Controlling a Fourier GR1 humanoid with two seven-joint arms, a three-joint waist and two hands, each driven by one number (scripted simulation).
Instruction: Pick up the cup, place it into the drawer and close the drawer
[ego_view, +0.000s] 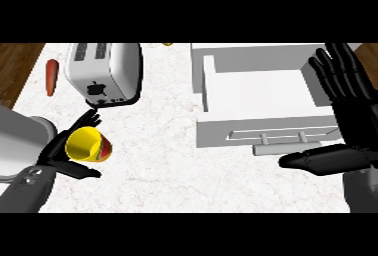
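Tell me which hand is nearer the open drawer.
Right. The right hand stands open at the drawer's right side; the left hand, curled round the yellow cup, is well off to its left.

The surface (170, 165) is white with thin grey lines, like stone. It fills most of the frame. A silver toaster (103, 75) stands on it at the upper left, with two slots on top. An orange carrot (51, 76) lies just left of the toaster, near the edge of the surface. A white box with an open drawer (255, 92) sits at the upper right. A tiny yellow thing (168, 44) shows at the top edge, too small to tell.
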